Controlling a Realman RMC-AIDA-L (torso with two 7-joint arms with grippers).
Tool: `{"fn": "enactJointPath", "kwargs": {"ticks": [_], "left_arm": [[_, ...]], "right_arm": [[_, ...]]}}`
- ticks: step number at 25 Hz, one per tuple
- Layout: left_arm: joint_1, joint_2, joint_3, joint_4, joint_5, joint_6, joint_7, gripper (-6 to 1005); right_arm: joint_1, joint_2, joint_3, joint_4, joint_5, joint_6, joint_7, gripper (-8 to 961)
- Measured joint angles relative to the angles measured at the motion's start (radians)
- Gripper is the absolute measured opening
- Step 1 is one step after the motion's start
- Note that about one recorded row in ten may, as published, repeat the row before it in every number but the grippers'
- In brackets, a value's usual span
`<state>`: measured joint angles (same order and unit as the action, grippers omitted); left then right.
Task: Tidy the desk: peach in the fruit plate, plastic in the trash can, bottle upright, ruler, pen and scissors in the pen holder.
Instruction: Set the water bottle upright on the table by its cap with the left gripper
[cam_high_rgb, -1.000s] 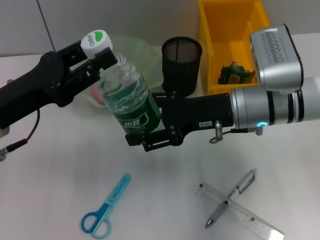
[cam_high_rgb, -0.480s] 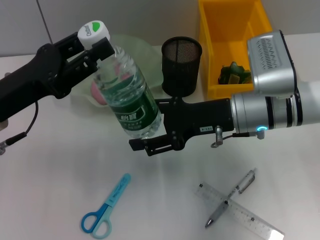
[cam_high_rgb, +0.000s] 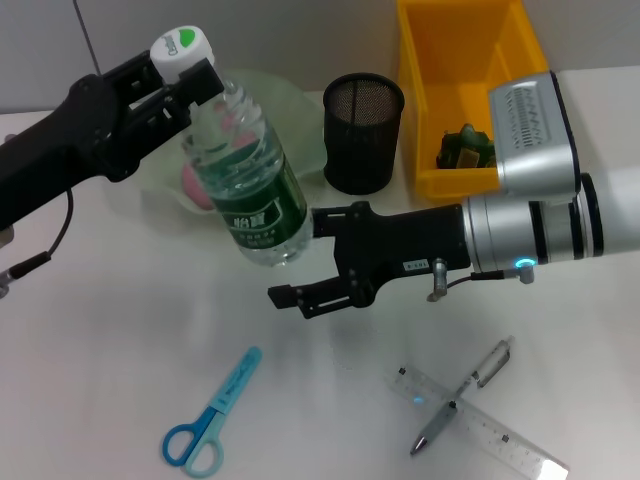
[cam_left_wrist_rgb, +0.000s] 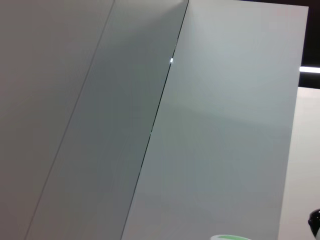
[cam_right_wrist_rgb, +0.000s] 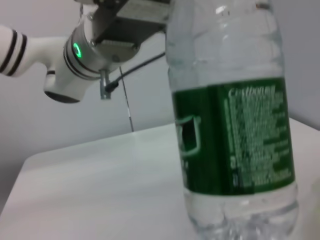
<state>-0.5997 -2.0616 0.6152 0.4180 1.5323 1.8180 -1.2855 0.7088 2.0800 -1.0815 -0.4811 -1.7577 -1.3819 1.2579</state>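
Above the middle of the desk (cam_high_rgb: 120, 380), the left gripper (cam_high_rgb: 190, 85) is pinching the bottle (cam_high_rgb: 250, 190) by its neck under the white cap — it's hanging tilted, base toward the right gripper (cam_high_rgb: 315, 260). That one's sitting just below the bottle with its fingers spread apart, gripping nothing. Behind them are the pen holder (cam_high_rgb: 363, 132) and the yellow bin (cam_high_rgb: 455, 90), and the peach (cam_high_rgb: 195, 185) is showing in the plate (cam_high_rgb: 285, 100). Scissors (cam_high_rgb: 212, 414) are lying near the front edge, pen (cam_high_rgb: 462, 395) crossing over the ruler (cam_high_rgb: 480, 420) to the right.
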Motion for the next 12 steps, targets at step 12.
{"fn": "enactJointPath", "kwargs": {"ticks": [12], "left_arm": [[0.024, 0.002, -0.004, 0.048, 0.000, -0.064, 0.000, 483]], "right_arm": [[-0.097, 0.004, 0.016, -0.070, 0.028, 0.032, -0.039, 815]]}}
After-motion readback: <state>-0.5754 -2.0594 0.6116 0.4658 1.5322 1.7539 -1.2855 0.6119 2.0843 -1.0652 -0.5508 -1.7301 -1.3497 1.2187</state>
